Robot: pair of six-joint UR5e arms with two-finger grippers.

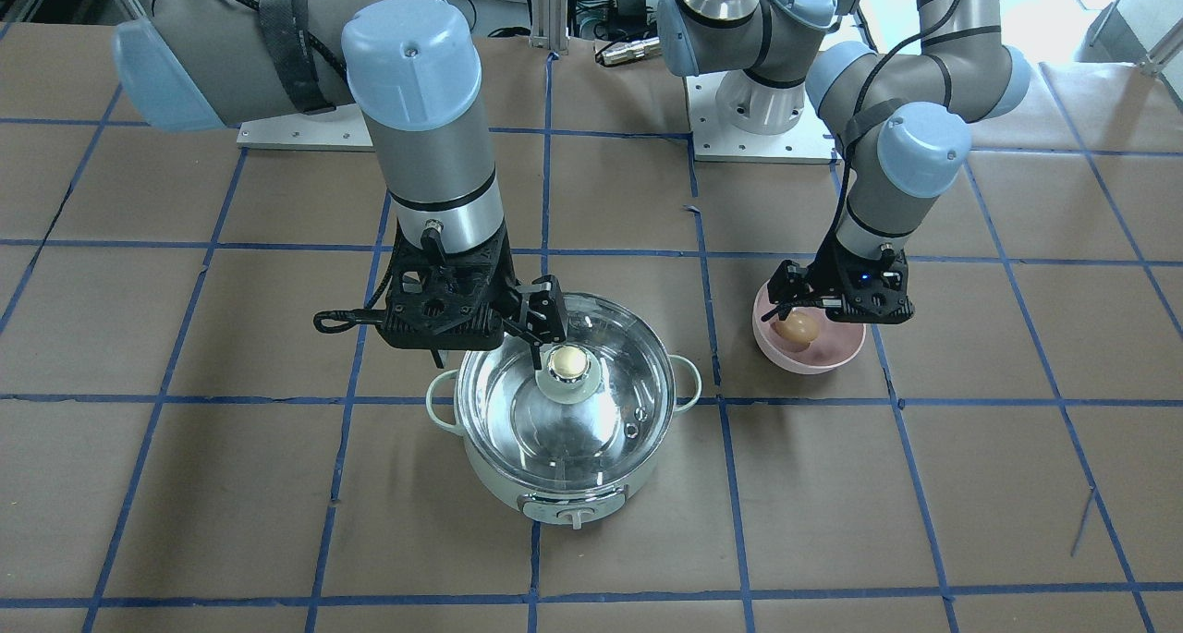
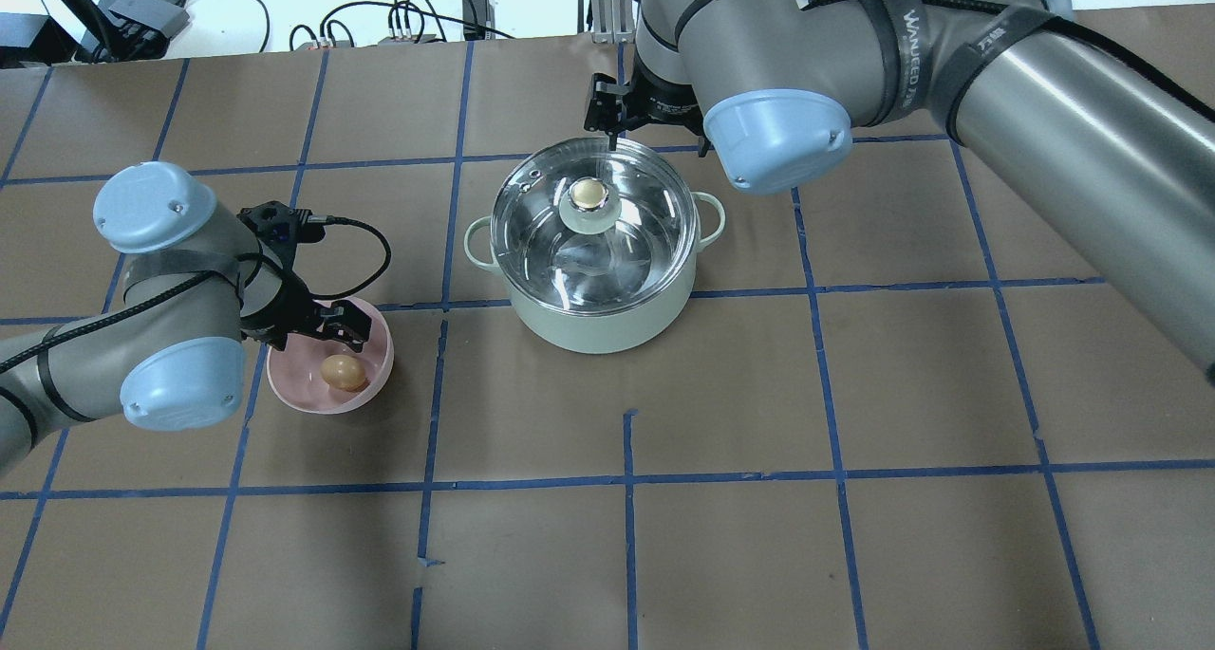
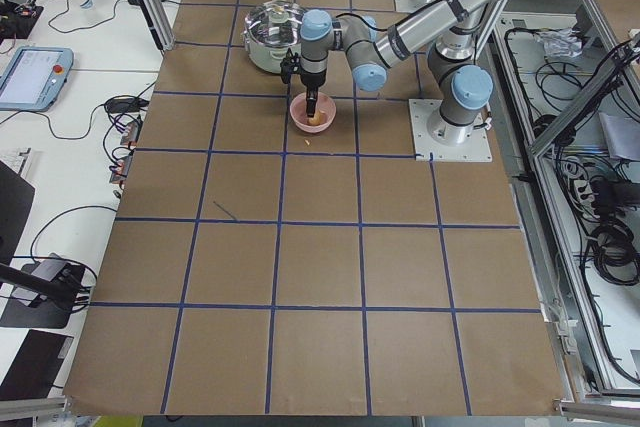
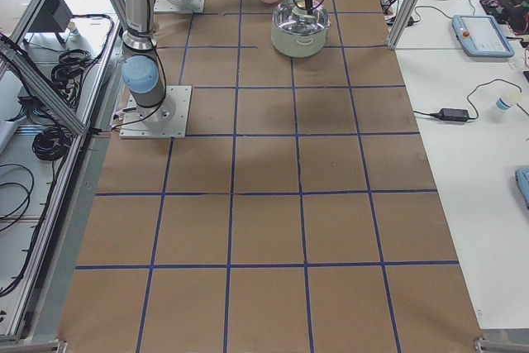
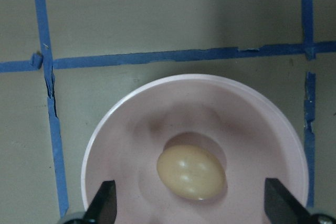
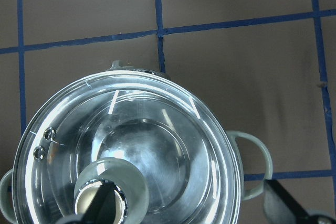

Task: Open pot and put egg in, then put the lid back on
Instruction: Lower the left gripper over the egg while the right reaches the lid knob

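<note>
Left gripper point(image 5: 192, 207) hangs wide over the likely fragile, slippery egg point(image 5: 191, 172), best pinched gently mid-body; right gripper point(image 6: 191, 205) gapes at the knob point(image 6: 100, 195) of the lid point(image 6: 163, 124).

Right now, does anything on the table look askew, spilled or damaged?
Nothing much. The lid sits level on the pot, and the egg lies whole in the bowl, with nothing spilled. Only the blue tape looks frayed and torn near the bowl, as the left wrist view shows.
</note>
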